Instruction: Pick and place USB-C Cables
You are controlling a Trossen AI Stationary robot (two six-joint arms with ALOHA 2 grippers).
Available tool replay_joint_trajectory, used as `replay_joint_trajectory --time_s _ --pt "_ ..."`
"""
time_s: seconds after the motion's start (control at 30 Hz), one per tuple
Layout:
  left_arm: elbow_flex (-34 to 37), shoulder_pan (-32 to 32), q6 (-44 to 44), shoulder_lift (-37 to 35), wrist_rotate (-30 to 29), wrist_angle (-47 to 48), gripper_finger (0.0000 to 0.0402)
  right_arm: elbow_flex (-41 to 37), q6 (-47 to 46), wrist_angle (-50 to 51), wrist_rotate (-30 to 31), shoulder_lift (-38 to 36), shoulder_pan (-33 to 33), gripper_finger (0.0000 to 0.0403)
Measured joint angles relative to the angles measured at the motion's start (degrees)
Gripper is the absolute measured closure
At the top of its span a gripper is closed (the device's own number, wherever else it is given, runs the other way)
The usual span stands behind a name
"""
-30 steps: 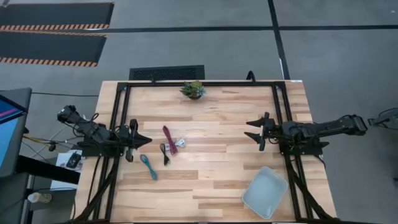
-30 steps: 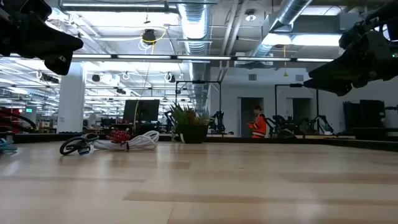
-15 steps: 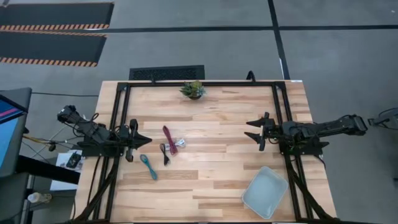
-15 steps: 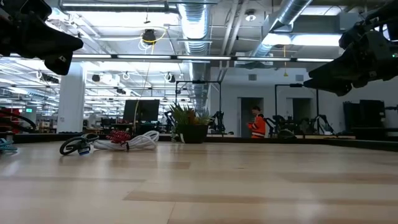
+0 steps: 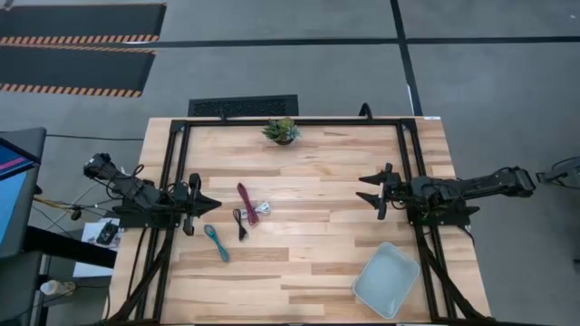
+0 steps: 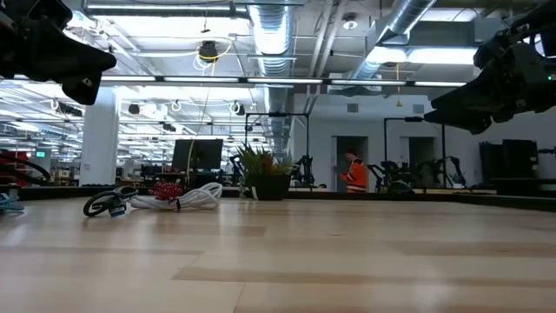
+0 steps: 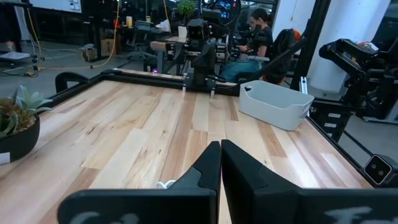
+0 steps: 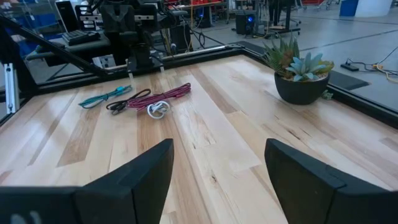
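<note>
Cables all sit in a loose cluster on the table [image 5: 308, 263], on the left gripper's [image 5: 209, 205] side of the plant [image 5: 282, 130]: maroon [image 5: 246, 201], white [image 5: 263, 208] and black [image 5: 240, 222] bunched together, teal [image 5: 217, 243] just apart. Left fingers are pressed together, holding nothing. Right gripper [image 5: 366, 191] hovers well away from the cluster, fingers spread wide, near the bin [image 5: 387, 280].
</note>
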State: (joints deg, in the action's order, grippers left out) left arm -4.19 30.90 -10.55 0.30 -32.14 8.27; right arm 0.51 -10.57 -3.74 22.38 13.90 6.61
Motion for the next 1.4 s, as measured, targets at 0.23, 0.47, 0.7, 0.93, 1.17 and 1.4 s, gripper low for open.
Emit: replay_joint_trajectory --time_s 0.23,0.47,0.7,0.93,1.17,1.4 --pt "0.0 0.0 0.0 0.0 0.0 0.0 0.0401 0.0 0.0 0.0 0.0 0.0 0.0 0.0124" --pt "0.0 0.0 0.0 0.0 0.0 -0.1 0.0401 0.0 0.0 0.0 0.0 0.0 0.0 0.0124" --pt "0.2 0.0 1.6 -0.1 -1.7 -5.5 0.0401 0.0 0.0 0.0 0.0 0.0 0.0 0.0124" --pt "0.2 -0.1 -0.2 0.0 -6.5 -6.7 0.0401 0.0 0.0 0.0 0.0 0.0 0.0 0.0124" --pt "0.2 -0.1 -4.8 0.0 -8.4 -5.9 0.0401 0.0 0.0 0.0 0.0 0.0 0.0 0.0124" --pt "0.1 -0.1 -6.1 0.0 -9.3 -7.7 0.0401 0.0 0.0 0.0 0.0 0.0 0.0 0.0124"
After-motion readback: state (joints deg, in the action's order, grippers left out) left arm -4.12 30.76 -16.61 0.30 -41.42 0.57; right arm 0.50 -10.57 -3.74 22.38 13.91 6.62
